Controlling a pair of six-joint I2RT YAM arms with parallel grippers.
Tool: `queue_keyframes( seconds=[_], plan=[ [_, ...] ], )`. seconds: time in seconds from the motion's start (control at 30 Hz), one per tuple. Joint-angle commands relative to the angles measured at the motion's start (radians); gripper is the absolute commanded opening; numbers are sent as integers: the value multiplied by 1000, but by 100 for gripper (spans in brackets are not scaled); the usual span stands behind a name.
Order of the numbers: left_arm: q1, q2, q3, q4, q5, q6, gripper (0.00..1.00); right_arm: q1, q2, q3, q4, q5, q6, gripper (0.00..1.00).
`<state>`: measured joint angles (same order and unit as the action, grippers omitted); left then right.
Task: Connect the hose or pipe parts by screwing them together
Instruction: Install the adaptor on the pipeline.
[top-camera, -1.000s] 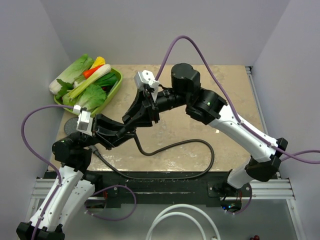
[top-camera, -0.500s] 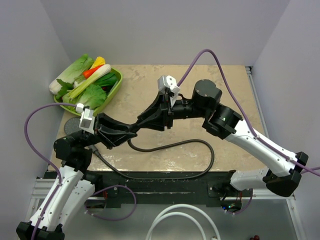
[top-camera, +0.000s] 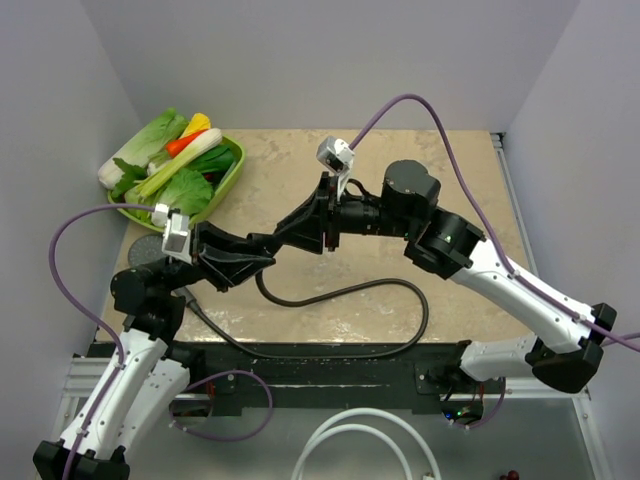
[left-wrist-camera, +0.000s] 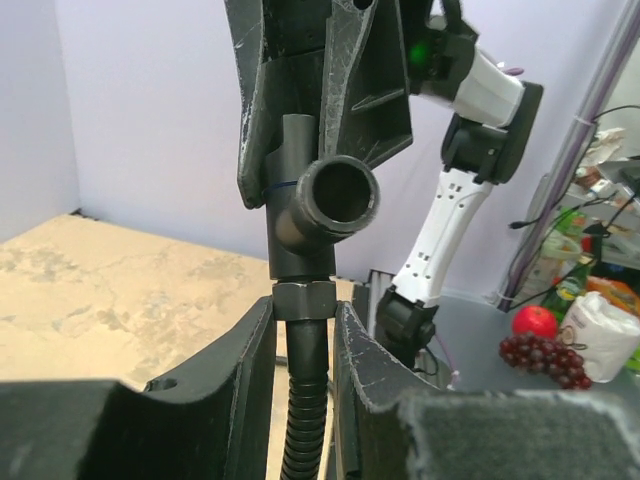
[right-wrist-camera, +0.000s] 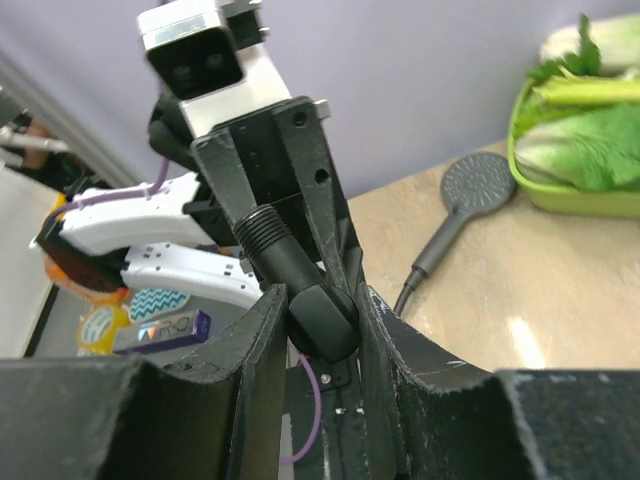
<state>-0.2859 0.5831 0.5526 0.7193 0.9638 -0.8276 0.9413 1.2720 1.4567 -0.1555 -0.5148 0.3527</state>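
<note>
Black T-fitting (left-wrist-camera: 305, 215), looking stiff and light, is sitting clamped in my right gripper (right-wrist-camera: 320, 297) above the bench (top-camera: 290, 150); my left gripper (left-wrist-camera: 305, 318) is pinching the floppy hose (left-wrist-camera: 303, 420) just below its nut (left-wrist-camera: 303, 298).

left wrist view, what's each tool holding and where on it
The left tool grips the hose just below its end nut; the right tool grips the black T-fitting by the end opposite the nut.

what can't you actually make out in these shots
- Top view: the T-shaped fitting and hose nut are hidden by the left gripper and right gripper.
- Left wrist view: how far the nut is threaded on; it covers the thread.
- Top view: the shower head is mostly under the left arm.
</note>
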Motion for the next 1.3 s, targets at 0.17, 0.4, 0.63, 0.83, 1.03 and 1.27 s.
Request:
queue_keyframes(
  seconds=[0.17, 0.4, 0.63, 0.83, 1.03, 1.27],
  plan=[
    [4, -9, 124, -185, -99, 340, 0, 108, 84, 186, -389, 518, 123, 0],
    [2, -20, 144, -287, -94, 452, 0, 192, 112, 214, -441, 746, 189, 97],
    [2, -39, 109, -241, -66, 366, 0, 194, 124, 423, -498, 740, 45, 99],
    [2, -42, 50, -107, -22, 203, 0, 192, 127, 609, -477, 575, -139, 99],
    [2, -25, -3, 100, 45, 6, 0, 192, 204, 740, -515, 322, -346, 46],
    [1, -16, -17, 297, 84, -174, 0, 143, 283, 829, -564, -6, -482, 9]
  ],
)
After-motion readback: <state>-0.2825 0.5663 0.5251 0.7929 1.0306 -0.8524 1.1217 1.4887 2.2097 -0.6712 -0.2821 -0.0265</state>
